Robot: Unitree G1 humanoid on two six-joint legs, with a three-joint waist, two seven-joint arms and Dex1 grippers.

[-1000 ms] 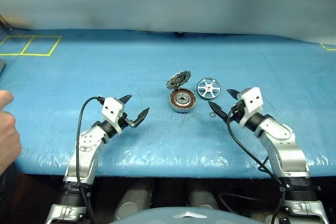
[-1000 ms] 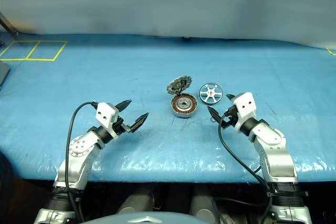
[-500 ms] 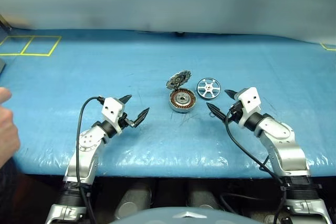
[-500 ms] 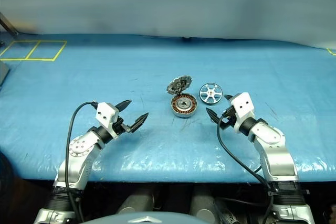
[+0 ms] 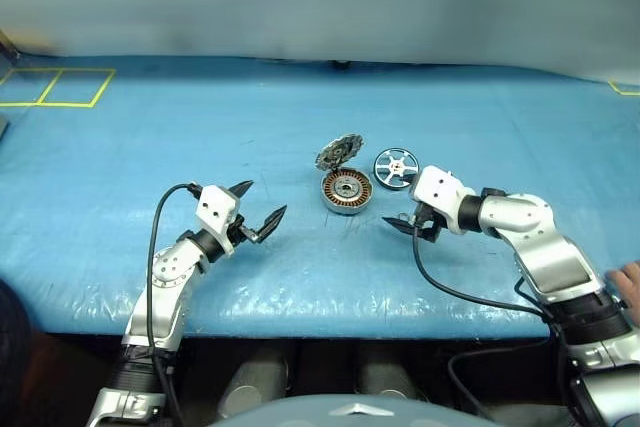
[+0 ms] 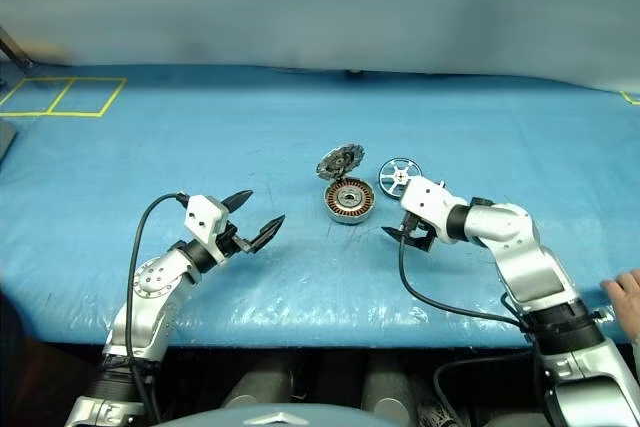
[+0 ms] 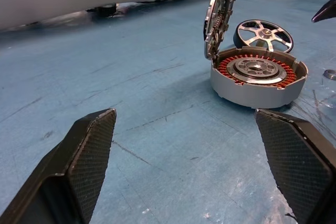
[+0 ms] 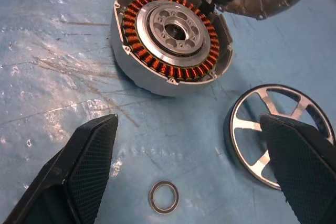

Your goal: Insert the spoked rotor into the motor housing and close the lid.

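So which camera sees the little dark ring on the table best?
The right wrist view: the small ring lies flat on the blue table, seen from above. The left wrist view shows only its edge, and in the eye views it is just a speck.

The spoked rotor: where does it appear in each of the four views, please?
Left eye: spoked rotor, right of motor housing.
Right eye: at centre, beside the housing.
Left wrist: behind the housing, upper right.
Right wrist: lower right, partly behind a fingertip.
Shared landmark: the housing's copper windings.
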